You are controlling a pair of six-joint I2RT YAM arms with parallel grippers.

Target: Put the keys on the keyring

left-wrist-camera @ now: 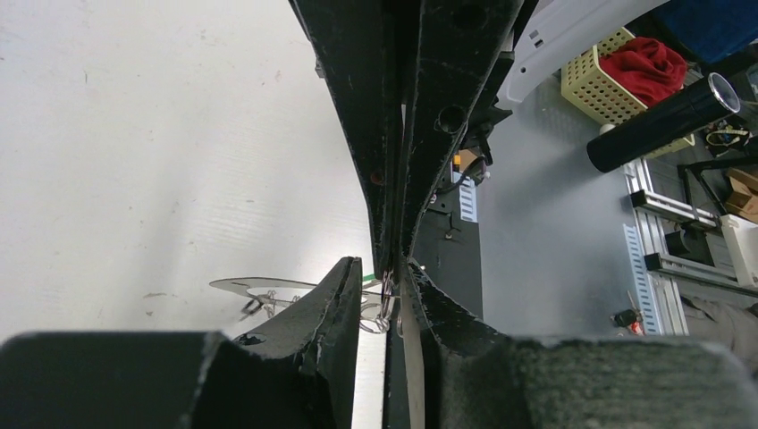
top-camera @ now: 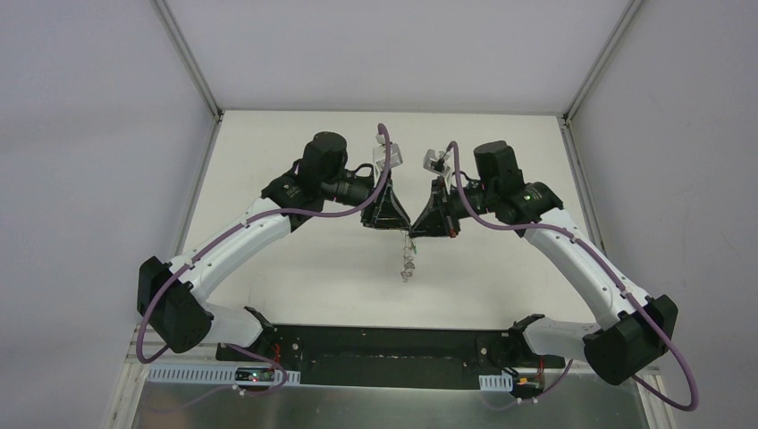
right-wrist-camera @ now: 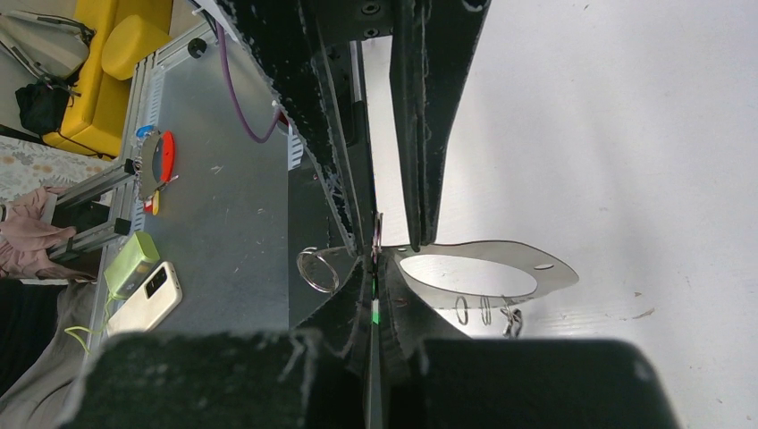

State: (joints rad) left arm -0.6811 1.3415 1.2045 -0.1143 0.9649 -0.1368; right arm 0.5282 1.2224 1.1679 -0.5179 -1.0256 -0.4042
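My two grippers meet tip to tip above the middle of the white table. My right gripper [top-camera: 418, 225] [right-wrist-camera: 374, 268] is shut on the key; its green head [right-wrist-camera: 375, 313] shows between the pads, and a green sliver shows in the left wrist view [left-wrist-camera: 371, 277]. My left gripper [top-camera: 398, 223] [left-wrist-camera: 383, 268] is not yet closed on the near end of the keyring, with a narrow gap between its fingertips. The keyring's silver loop [right-wrist-camera: 554, 273] [left-wrist-camera: 241, 286] sticks out sideways. Small rings [top-camera: 408, 264] hang from it, and they dangle under the grippers.
A loose-looking small split ring [right-wrist-camera: 317, 268] shows beside the right fingers. The black base plate [top-camera: 375, 344] lies at the table's near edge. Beyond the table are a metal bench with a phone [right-wrist-camera: 147, 299] and a yellow basket with red cloth [left-wrist-camera: 626, 71].
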